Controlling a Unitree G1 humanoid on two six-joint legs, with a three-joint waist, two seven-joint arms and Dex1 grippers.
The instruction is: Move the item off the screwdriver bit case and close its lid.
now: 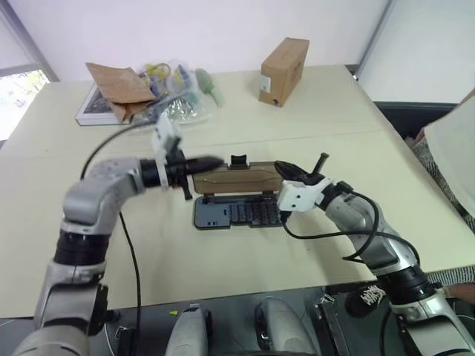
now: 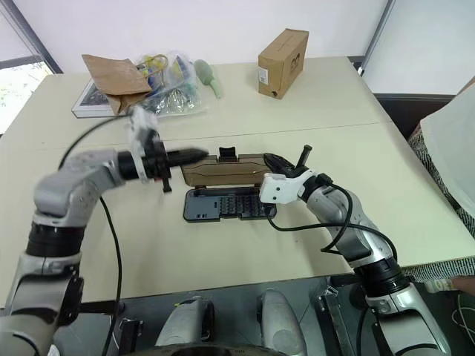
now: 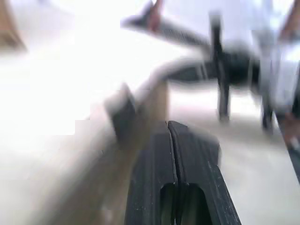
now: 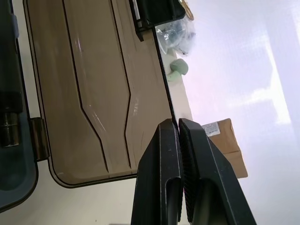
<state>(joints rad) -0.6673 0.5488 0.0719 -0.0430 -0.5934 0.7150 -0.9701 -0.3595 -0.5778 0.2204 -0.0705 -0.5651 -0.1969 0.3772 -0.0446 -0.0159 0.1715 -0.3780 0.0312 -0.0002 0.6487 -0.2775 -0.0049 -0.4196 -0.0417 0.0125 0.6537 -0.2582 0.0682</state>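
Note:
The screwdriver bit case lies open mid-table, its dark grey tray toward me and its brown lid hinged behind it. The latch, a tiny black squarish piece, sits on the lid's far edge, also seen in the right wrist view. My left gripper is shut and empty, held level at the lid's left end, just left of the latch. At the lid's right end my right gripper is shut and empty, fingertips against the lid's edge.
A cardboard box stands at the back right. A brown paper bag, plastic bags of small goods and a flat white book lie at the back left. A person's sleeve shows at the right edge.

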